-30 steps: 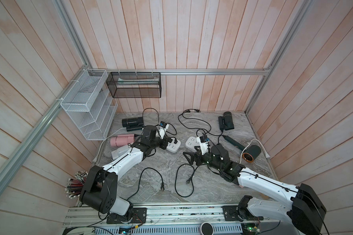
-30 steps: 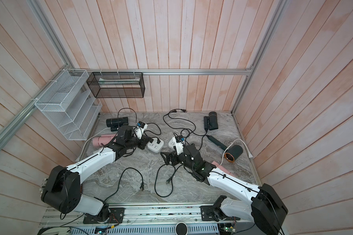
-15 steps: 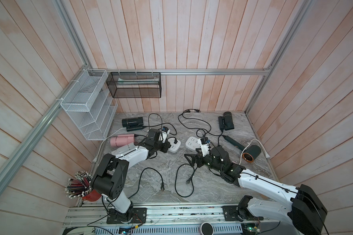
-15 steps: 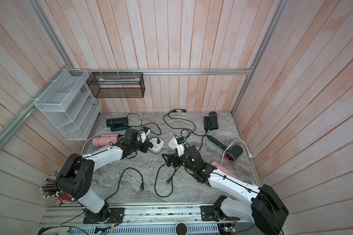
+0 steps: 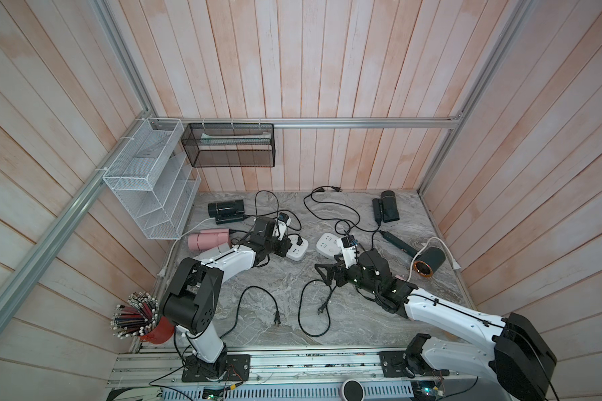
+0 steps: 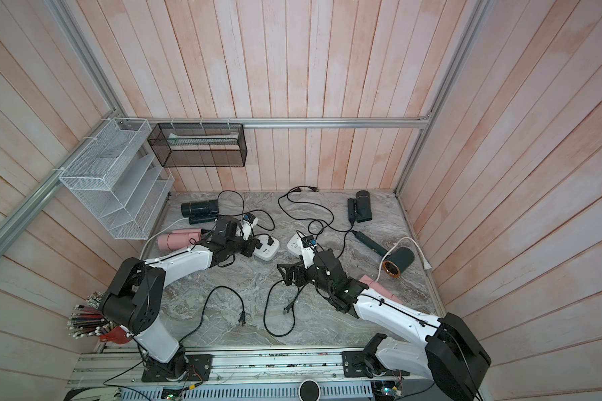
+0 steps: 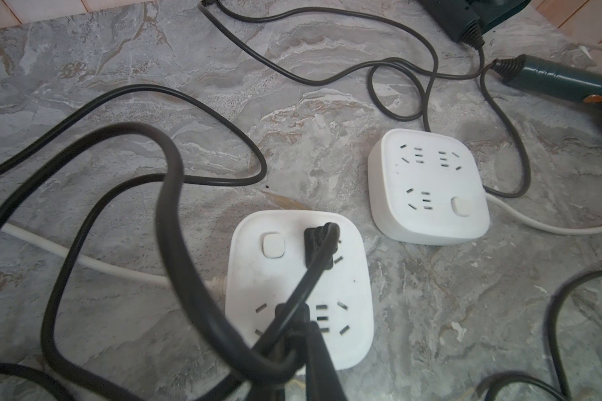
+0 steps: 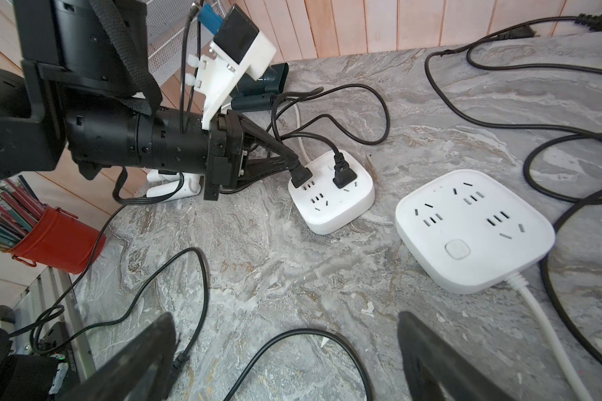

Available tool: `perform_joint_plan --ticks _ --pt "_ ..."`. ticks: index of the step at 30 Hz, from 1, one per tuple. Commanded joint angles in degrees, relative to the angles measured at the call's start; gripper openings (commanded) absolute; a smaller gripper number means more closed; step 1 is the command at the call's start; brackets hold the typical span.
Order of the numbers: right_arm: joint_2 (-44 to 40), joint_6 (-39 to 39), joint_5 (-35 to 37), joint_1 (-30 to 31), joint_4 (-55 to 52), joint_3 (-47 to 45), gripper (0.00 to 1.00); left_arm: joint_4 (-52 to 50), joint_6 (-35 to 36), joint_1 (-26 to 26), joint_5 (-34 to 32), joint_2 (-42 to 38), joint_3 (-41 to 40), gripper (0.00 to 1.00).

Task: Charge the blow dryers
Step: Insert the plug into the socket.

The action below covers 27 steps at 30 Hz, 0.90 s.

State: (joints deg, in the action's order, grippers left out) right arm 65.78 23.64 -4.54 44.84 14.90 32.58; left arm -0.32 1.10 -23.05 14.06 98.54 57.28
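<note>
**Q:** Where do the blow dryers (image 6: pixel 199 210) lie?

**A:** Spread over the grey table (image 5: pixel 355 326). A black dryer (image 5: pixel 225 210) and a pink dryer (image 5: pixel 207 239) lie toward its left edge. A folded dryer (image 5: pixel 388 208) and a copper-ringed dryer (image 5: pixel 431 258) lie toward its right.

**Q:** And the grippers?

**A:** The left gripper (image 8: pixel 298 170) is clamped on a black plug (image 8: pixel 301 177) at the left-hand power strip (image 8: pixel 331 211), beside a second plug (image 8: pixel 343 173) already seated there. The right gripper (image 8: pixel 285 319) stands wide and holds nothing, above a loose cord (image 8: pixel 310 330).

The grey marble tabletop (image 5: pixel 282 274) carries several blow dryers (image 5: pixel 386 206), two white power strips (image 5: pixel 329 244) and loose black cords (image 5: pixel 277 322).
</note>
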Motion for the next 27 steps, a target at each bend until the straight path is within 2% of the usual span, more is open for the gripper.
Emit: perform_joint_plan --ticks 1,17,27 --pt "0.07 -0.43 0.56 -0.28 -0.46 -0.5 1.0 -0.19 1.22 -0.05 -0.78 1.08 1.96 0.08" --pt "0.49 -0.7 0.36 -0.55 -0.76 -0.3 1.0 -3.04 3.14 -0.5 -2.67 1.92 2.92 0.08" --pt "0.67 -0.79 0.34 -0.63 -0.74 -0.28 1.0 -3.75 3.41 -0.86 -0.81 3.93 3.78 0.08"
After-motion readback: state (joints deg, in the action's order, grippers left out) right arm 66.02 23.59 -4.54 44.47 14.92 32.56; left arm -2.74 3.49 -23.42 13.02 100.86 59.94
